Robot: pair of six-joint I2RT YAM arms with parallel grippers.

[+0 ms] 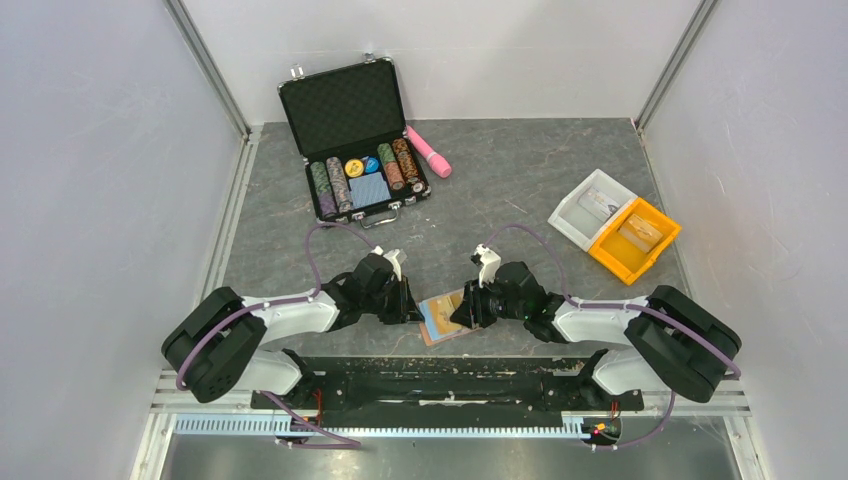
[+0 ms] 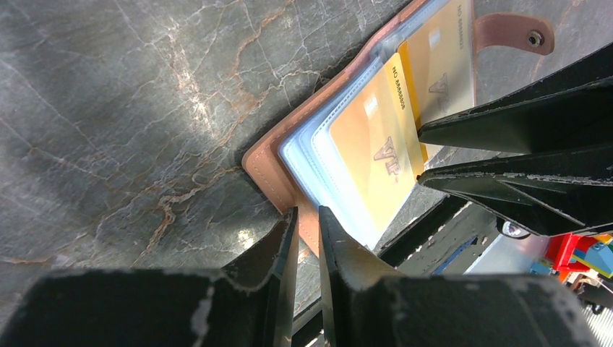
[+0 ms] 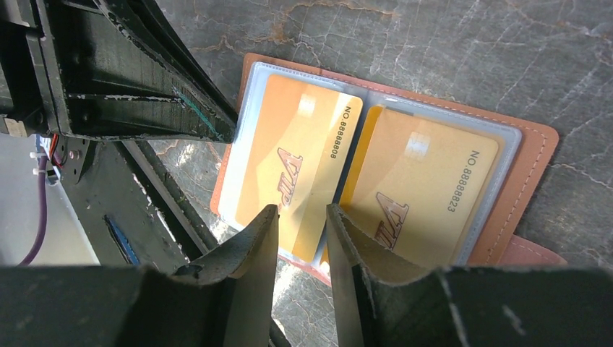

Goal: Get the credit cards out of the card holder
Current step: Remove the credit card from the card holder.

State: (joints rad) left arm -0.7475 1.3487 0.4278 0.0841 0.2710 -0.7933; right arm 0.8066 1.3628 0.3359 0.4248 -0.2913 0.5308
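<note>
The holder (image 3: 531, 152) lies open between both grippers — left gripper (image 2: 308, 217) pinches its brown edge; right gripper (image 3: 302, 214), jaws narrow, straddles an orange card (image 3: 293, 163) still in its sleeve.

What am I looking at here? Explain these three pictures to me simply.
Two robot arms are bolted at a table's near edge. One picture looks down from above; the other two come from cameras on each wrist. The left hand pinches the brown edge of an open card holder. The right hand has its fingers on either side of the edge of an orange card that sits in a clear sleeve. Farther back lie a poker chip case, a pink cylinder and two small bins.
</note>
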